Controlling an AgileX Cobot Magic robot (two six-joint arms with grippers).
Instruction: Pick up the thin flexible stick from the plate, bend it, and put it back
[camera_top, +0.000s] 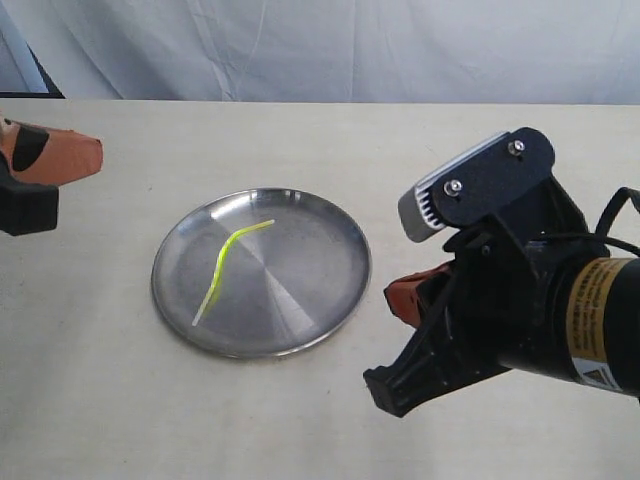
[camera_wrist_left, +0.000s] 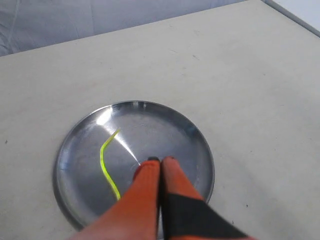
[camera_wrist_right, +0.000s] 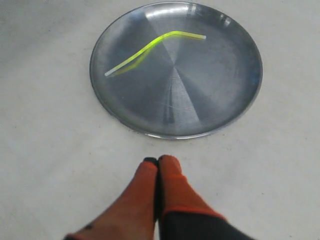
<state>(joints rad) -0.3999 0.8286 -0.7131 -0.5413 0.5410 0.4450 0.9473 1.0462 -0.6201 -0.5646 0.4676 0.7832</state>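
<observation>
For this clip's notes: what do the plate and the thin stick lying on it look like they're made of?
The plate looks like brushed stainless steel: it is silver-grey, with a fan-shaped radial sheen and bright highlights along the rim. The thin stick looks like translucent neon yellow-green plastic. It is probably flexible, since it lies kinked rather than snapped, and one end looks whitish.

Yellow label (camera_top: 594, 318) on right arm (camera_top: 520, 285): warning triangle, text seemingly illegible.
</observation>
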